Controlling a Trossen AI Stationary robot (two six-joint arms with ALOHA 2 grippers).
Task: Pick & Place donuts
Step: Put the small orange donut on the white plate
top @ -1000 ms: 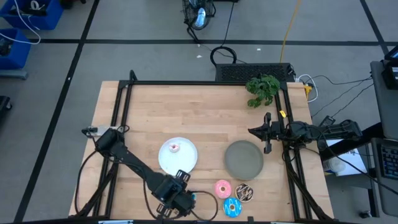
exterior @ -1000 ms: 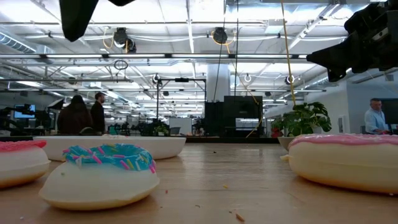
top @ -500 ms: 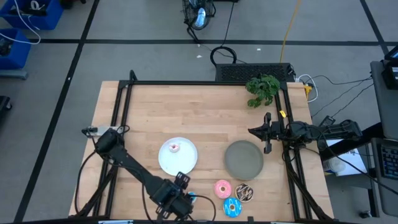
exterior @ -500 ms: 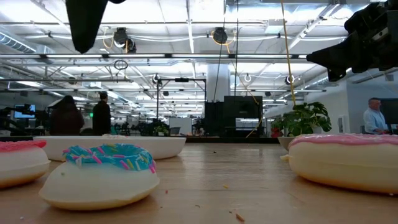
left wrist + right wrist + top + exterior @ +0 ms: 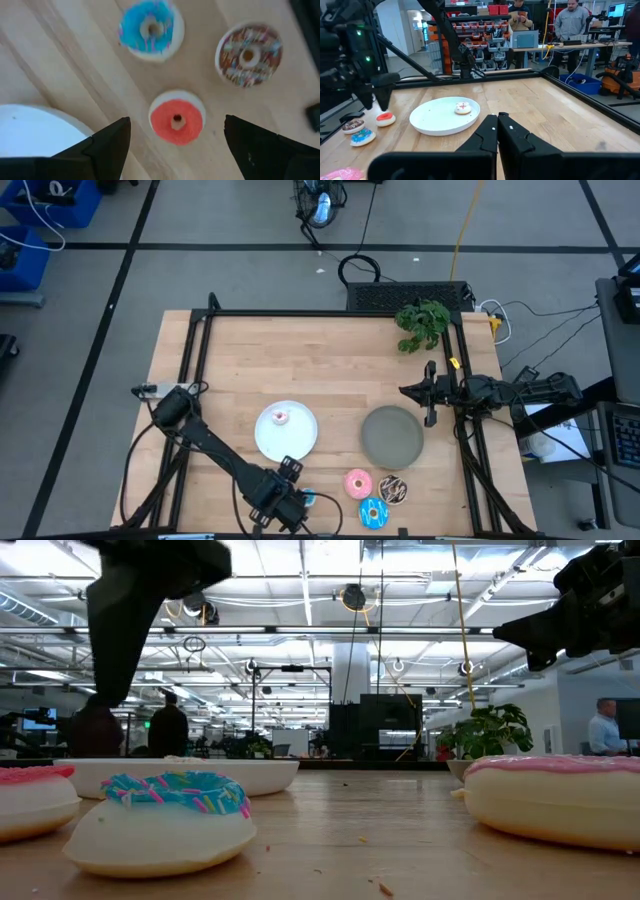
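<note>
Three larger donuts lie near the table's near edge: a pink one, a sprinkled chocolate one and a blue one. A small whitish donut sits on the white plate. My left gripper is open and hovers over a small red-iced donut, which shows between its fingers; it touches nothing. My right gripper waits shut at the table's right side, above the far rim of the grey plate.
A green plant stands at the far right corner. A black frame rail runs along the table's far and side edges. In the low view the larger pink donut lies close to the camera at the near edge. People stand in the room beyond.
My left gripper has shifted slightly toward the table's near edge and come down; in the low view its dark form now hangs lower and larger. The donuts and plates have stayed in place.
</note>
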